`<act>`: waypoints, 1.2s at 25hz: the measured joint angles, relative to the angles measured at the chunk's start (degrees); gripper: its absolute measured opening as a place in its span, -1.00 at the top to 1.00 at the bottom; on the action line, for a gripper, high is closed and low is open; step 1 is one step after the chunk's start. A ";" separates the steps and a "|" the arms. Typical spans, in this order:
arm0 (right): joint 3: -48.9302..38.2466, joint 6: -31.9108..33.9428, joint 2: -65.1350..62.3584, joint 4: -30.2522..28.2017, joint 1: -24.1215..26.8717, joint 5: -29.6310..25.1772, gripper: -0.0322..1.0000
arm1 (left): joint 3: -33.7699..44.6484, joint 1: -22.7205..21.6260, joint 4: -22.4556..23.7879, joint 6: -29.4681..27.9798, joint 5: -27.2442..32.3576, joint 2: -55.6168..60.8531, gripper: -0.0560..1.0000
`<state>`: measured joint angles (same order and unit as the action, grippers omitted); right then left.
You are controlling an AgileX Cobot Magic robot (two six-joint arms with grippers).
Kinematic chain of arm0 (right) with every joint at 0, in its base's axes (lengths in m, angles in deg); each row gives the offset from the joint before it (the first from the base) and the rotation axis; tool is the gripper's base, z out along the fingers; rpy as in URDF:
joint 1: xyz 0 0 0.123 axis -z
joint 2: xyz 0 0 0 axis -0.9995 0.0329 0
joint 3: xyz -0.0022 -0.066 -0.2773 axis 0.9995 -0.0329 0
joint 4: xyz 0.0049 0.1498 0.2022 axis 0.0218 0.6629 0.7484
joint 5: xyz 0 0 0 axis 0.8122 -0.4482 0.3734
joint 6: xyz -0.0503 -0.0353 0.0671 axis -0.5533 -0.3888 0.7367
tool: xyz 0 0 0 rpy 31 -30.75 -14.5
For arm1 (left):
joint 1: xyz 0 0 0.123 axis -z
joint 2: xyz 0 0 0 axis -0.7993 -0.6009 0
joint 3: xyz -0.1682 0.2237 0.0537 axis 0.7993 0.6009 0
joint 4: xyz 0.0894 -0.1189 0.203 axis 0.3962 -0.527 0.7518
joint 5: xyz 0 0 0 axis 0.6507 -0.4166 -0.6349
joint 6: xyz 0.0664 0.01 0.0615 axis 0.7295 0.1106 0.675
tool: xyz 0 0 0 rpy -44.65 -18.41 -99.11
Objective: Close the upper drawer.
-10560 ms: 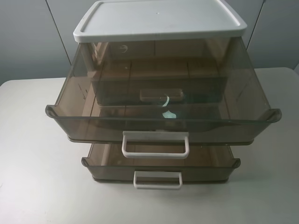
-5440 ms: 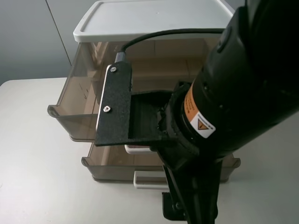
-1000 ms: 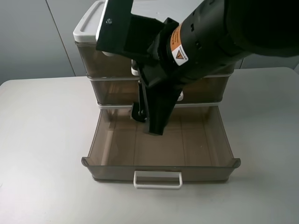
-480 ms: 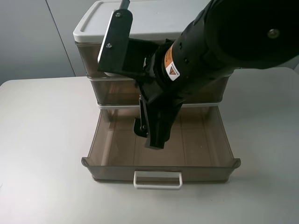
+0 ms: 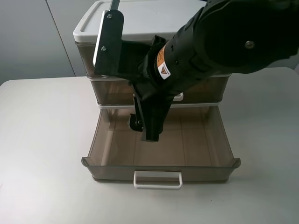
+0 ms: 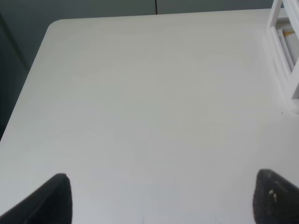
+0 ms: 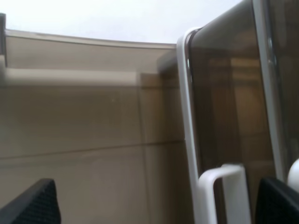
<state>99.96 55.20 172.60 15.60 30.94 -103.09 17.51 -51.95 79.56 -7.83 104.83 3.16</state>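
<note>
The upper drawer (image 5: 86,59) sat flush inside the white-topped cabinet (image 5: 149,21), above and behind the right end effector (image 7: 159,205), whose fingers were spread apart over the open bottom drawer (image 5: 112,142). The left end effector (image 6: 161,198), also spread wide, hung over the white surface (image 6: 140,93).

The right arm (image 5: 224,37) is covering most of the upper drawer (image 5: 85,58), hiding its handle, and is running out past the view's edge. In the wrist views the edge is cutting off the left gripper (image 6: 161,203) and the right gripper (image 7: 159,205), showing only dark fingertips (image 6: 55,198). A white handle (image 7: 222,196) is also being cropped.
</note>
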 joint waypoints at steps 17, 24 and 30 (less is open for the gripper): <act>0.00 -4.56 2.20 -4.79 0.69 8.12 -0.28 | 0.00 0.00 0.00 0.00 0.00 0.00 -0.51; 0.00 -4.32 2.20 -4.57 1.20 9.40 -0.28 | 0.00 0.00 0.00 0.00 0.00 0.00 -0.51; 0.00 -4.02 1.34 1.78 -0.31 7.81 -0.28 | 0.00 0.00 0.00 0.10 0.00 0.00 -0.51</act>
<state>99.96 51.18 173.93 17.38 30.63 -95.28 17.51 -51.95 79.56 -7.73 104.83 3.16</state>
